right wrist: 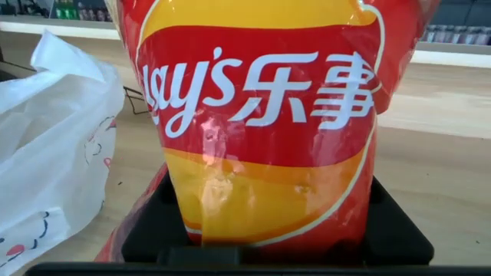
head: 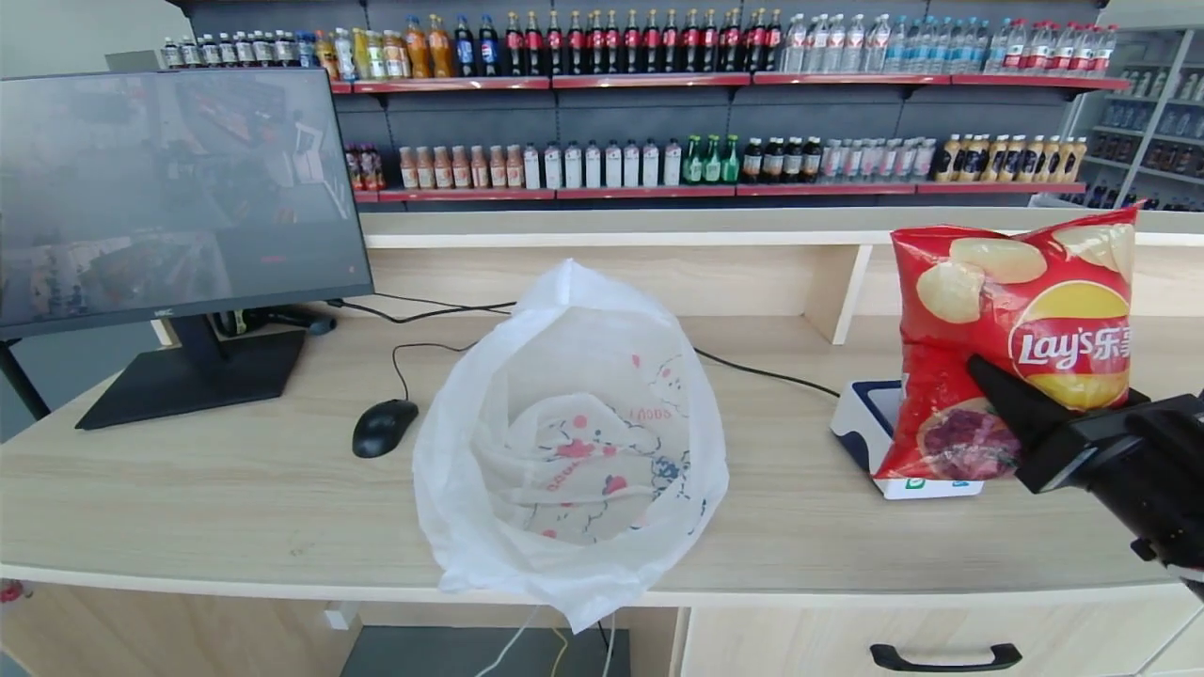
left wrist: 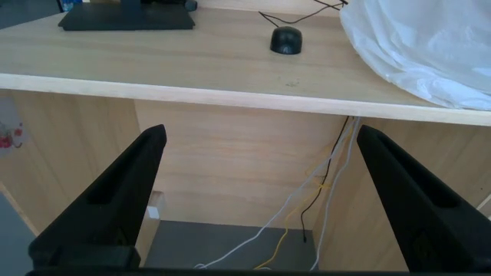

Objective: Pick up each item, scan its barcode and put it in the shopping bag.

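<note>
**Position.** The right gripper (head: 999, 395) is closed on the lower part of the chips (head: 1011, 310). It holds the packet upright at the right of the head view, above the scanner (head: 861, 418). The left gripper (left wrist: 261, 138) stands open below the front edge of the worktop (head: 235, 489), holding nothing. The shopping bag (head: 451, 470) sits at centre frame with its mouth open. Its lower fold hangs over the worktop's front edge.

**Hazards.**
1. Slip or swing. The hold is low on a glossy, air-filled packet, and most of the packet stands above the jaws. A quick turn could tip it over or let it slide out.
2. Crushing. Squeezing harder to stop a slip would likely break the contents or burst the seam.
3. Missed scan. The barcode cannot be seen, so I cannot tell whether it faces the scanner.
4. Bag collapse. The shopping bag is limp and nothing holds it. A packet catching its rim could fold the mouth shut or drag the bag off the front edge.

**Recommendation.** Move slowly and enter the bag from above its mouth.
</note>
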{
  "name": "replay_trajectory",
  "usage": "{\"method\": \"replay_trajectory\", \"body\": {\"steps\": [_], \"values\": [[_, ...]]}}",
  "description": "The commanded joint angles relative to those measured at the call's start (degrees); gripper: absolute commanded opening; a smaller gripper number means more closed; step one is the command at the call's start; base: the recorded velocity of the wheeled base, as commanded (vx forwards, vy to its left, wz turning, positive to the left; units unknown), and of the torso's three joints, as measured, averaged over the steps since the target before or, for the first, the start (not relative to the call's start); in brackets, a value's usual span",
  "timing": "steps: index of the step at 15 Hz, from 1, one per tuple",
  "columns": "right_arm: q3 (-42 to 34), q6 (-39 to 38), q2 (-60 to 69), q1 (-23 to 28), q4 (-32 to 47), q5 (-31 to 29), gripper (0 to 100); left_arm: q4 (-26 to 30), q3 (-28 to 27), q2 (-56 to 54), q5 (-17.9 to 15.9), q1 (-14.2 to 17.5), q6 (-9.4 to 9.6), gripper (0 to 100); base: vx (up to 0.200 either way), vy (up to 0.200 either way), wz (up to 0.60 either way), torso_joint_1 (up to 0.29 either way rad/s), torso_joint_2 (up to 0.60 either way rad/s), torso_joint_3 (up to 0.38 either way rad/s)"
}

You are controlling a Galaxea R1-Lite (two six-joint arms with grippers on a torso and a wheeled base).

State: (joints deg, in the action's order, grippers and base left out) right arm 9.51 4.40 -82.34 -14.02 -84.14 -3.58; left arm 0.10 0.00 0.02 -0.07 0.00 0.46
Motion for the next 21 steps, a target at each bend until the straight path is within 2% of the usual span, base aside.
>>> {"method": "replay_trajectory", "body": {"steps": [1, 12, 21], "values": [[0.3, 0.1, -2.7, 2.2, -0.1, -0.1, 0, 0.0, 0.0, 0.0, 0.0, 0.0, -0.02, 100, 0.0, 0.0, 0.0, 0.0, 0.0, 0.0], [1.4, 2.2, -6.3, 6.4, -0.1, 0.0, 0, 0.0, 0.0, 0.0, 0.0, 0.0, -0.11, 100, 0.0, 0.0, 0.0, 0.0, 0.0, 0.0], [1.4, 2.2, -9.0, 6.4, -0.1, 0.0, 0, 0.0, 0.0, 0.0, 0.0, 0.0, -0.02, 100, 0.0, 0.0, 0.0, 0.0, 0.0, 0.0]]}}
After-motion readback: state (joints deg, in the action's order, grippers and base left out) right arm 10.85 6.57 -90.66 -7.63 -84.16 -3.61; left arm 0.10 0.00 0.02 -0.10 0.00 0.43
